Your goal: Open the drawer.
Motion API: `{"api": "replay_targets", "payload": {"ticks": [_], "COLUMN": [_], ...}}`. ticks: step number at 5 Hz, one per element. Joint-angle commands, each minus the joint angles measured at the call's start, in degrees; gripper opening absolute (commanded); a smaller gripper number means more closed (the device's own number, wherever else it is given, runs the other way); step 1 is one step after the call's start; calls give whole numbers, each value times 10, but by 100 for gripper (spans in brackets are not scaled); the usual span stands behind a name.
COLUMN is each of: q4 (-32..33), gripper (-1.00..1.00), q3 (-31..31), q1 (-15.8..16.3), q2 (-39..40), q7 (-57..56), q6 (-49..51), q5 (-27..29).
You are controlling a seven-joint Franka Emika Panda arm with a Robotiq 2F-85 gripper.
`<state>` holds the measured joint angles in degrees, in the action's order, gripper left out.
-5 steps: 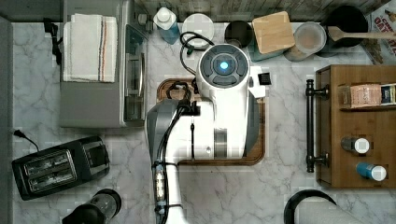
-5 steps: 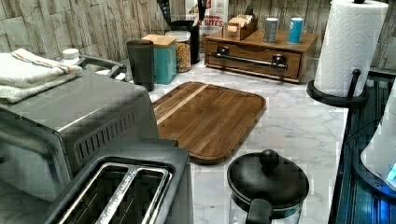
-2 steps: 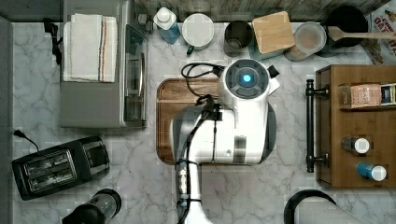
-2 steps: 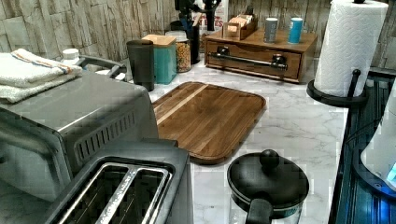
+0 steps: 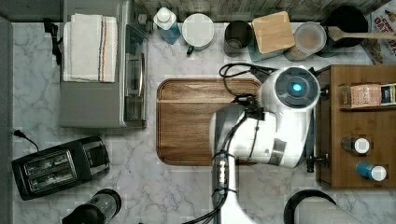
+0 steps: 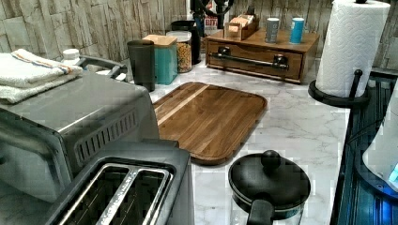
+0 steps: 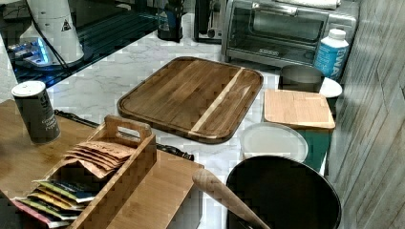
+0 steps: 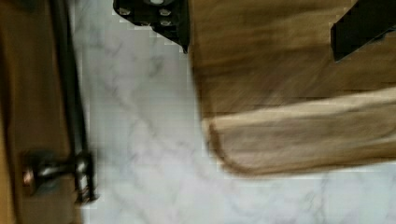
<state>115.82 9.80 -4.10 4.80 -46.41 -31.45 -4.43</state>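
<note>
1. Where the wrist view looks down, wide open at the end effector (image 8: 259,23): black fingers (image 8: 156,18) set well apart, gripping nothing and touching nothing.
2. Hovers above a rounded corner of the cutting board (image 8: 299,116), on the side of the board that faces the drawer (image 8: 18,116).
3. Past that same board edge, across a strip of marble tabletop (image 8: 140,140): the black bar handle (image 8: 70,84) on its round post, clear of both fingers.
4. Seen in the top view, hides the cutting board's right part beneath the white arm (image 5: 275,121), with the drawer just beyond the board's right edge.
5. Seen in the left view, beyond the cutting board's far end: the drawer shut, its front flush with the wooden unit and the handle running across it.
6. As for writing, in the far right corner of the top view: "OAT" in large letters on a printed package (image 5: 383,18).
7. Beyond the cutting board's far right corner in the right view: white lettering on a blue bottle (image 7: 331,52), too blurred to read whole.
8. Off the cutting board's left side in the right view: a black warning triangle on the white robot base (image 7: 50,28).
9. Nearer than the cutting board in the right view: a dark shaker (image 7: 36,112) with label print too small to make out.
</note>
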Motion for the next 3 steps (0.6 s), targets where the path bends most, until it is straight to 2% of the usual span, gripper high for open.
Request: {"api": "replay_targets", "payload": {"ticks": [1, 3], "q4": [36, 85], "gripper": [100, 100], "q3": [39, 67], "q1": [-48, -52], "q2": [5, 22], "q7": [-107, -158], "q6": [-124, -227], "q5": [-52, -64]}}
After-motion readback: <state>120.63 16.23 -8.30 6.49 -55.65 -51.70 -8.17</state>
